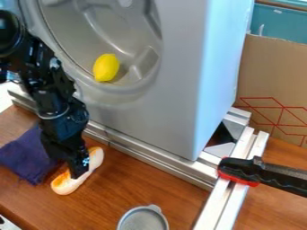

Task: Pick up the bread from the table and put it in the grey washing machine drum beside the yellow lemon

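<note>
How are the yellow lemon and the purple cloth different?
The lemon is bright yellow; the cloth is dark purple. The lemon is plump and rounded; the cloth is floppy and rumpled. The lemon sits inside the grey drum; the cloth lies on the wooden table.

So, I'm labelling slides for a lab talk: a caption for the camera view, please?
Black gripper at an orange-and-white object beside purple cloth, with a lemon in the grey drum.
</note>
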Tool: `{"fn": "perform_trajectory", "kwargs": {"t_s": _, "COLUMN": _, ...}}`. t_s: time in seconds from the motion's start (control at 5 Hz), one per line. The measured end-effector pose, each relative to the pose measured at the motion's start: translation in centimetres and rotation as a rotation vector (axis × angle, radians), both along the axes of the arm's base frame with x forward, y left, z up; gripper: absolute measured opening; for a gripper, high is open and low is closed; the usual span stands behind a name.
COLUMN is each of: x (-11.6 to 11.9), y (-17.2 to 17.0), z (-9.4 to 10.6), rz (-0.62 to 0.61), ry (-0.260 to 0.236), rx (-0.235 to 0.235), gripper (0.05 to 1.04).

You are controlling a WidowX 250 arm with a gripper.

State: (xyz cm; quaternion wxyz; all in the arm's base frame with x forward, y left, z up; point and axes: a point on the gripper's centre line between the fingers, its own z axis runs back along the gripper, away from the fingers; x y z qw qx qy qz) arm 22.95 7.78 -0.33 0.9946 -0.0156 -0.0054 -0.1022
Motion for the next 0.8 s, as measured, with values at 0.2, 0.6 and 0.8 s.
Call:
{"fn": "perform_trajectory", "kwargs": {"t_s": 0.2, "x": 0.5, "y": -0.2, "z": -0.4, "rz": 0.004, "ry": -0.032, "rx": -0.016, "gripper": 0.998}}
{"fn": "perform_trajectory", "kwargs": {"t_s": 0.6, "x": 0.5, "y": -0.4, "z": -2.0, "rz": 0.035, "ry": 0.004, "rx": 0.028, "gripper": 0.998}}
{"fn": "perform_trajectory", "kwargs": {"t_s": 0.8, "x": 1.2, "y": -0.4, "z": -2.7, "rz": 0.034, "ry": 0.006, "rx": 0.02, "gripper": 0.952}}
